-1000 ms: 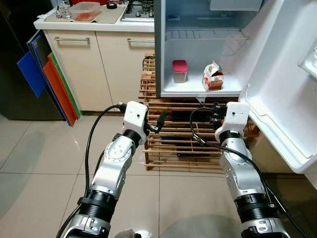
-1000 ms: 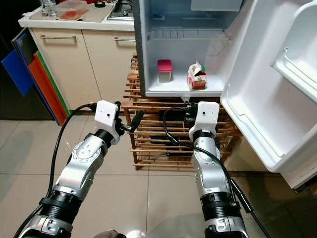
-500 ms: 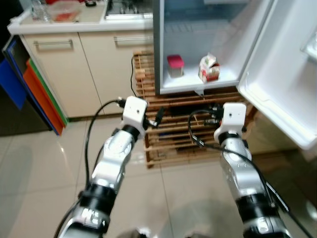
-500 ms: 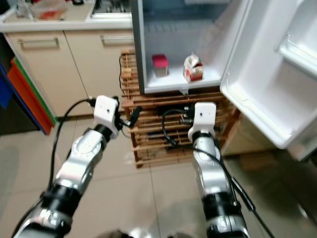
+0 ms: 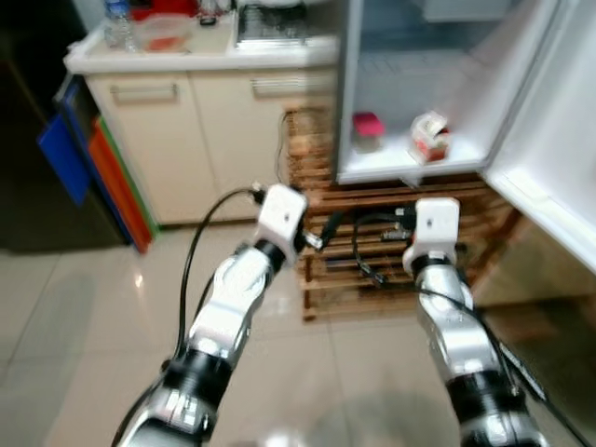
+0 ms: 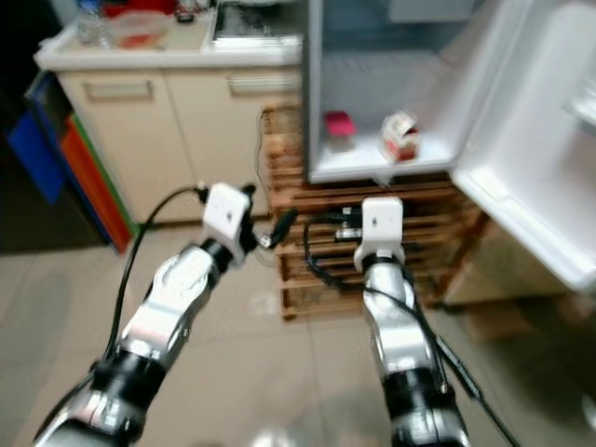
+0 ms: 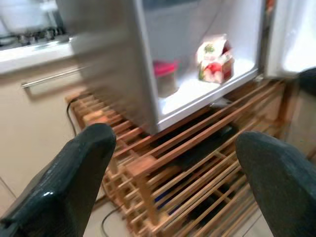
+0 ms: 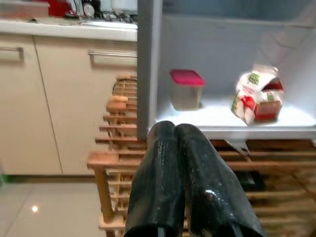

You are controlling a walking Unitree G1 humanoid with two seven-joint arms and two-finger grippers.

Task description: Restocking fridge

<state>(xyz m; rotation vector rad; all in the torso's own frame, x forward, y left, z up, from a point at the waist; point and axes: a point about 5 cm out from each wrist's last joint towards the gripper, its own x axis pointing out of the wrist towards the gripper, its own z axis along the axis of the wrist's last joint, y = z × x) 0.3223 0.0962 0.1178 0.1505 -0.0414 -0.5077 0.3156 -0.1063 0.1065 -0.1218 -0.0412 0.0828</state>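
Standing before the open fridge (image 5: 372,112), two empty grippers are recorded. The right gripper (image 8: 190,182) is carried with its black fingers pressed together, nothing between them, pointed at the wooden rack (image 8: 118,163) under the fridge. The left gripper (image 7: 173,168) is carried with its two fingers (image 7: 74,173) spread wide apart, likewise empty, aimed at the same rack and the fridge's lower edge. Both are held at about the same height in front of the body, well apart from the shelf.

Items already stocked, on the fridge's bottom shelf (image 8: 217,118):
- one red-lidded container (image 8: 186,90), upright, toward the hinge-free side;
- one small carton (image 8: 256,95), red and white with a green mark, upright, beside the container but not touching it.

Fridge door (image 6: 521,158): swung fully open on the robot's right. A wire shelf (image 5: 400,65) is seen above the two items, apparently bare, though the head views are blurred.

Supply side: a counter (image 5: 186,51) to the left of the fridge, bearing a clear tub with something red (image 5: 163,28) and a bottle (image 5: 116,14); a hob (image 6: 256,19) lies next to them. Coloured boards (image 5: 102,172) are leaned against the cabinet.

Step judged in hand: fetching the next item, none being held. To be done well, the body should be squared to the counter before any reach, the right fingers parted beforehand, and the open door kept clear of the right elbow. Free shelf space right of the container is to be kept in mind for placement.
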